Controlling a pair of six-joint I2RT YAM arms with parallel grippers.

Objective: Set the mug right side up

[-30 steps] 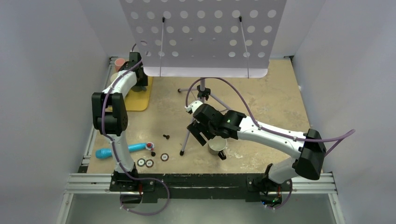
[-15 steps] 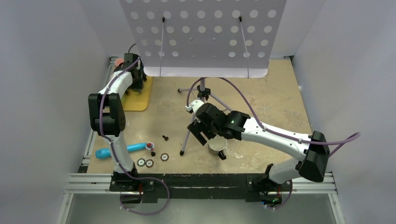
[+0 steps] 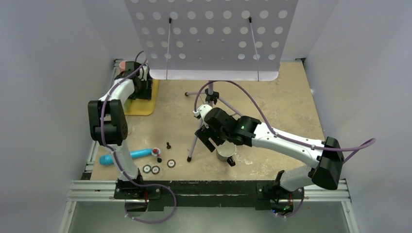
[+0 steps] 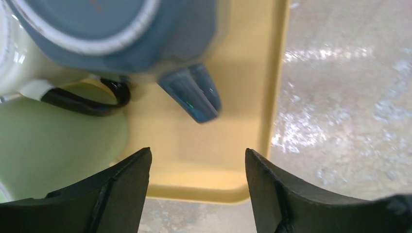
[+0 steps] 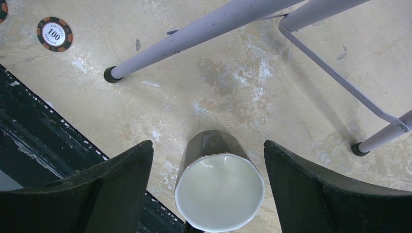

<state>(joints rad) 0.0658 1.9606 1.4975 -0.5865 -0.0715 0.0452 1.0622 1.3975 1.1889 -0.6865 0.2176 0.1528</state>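
A dark mug with a white inside stands mouth up on the table; it also shows in the right wrist view. My right gripper is open just above it, with a finger on each side and not touching. My left gripper is open and empty over the near edge of a yellow tray. On that tray a blue-grey mug with its handle pointing toward me appears bottom up. A cream cup with a black handle sits beside it.
A music stand's tripod legs stand right next to the dark mug, under its perforated white desk. Poker chips, a blue-handled tool and small black screws lie front left. A pale green dish is on the tray.
My left arm has moved slightly toward the front, over the yellow tray. My right arm has barely shifted and stays over the dark mug.
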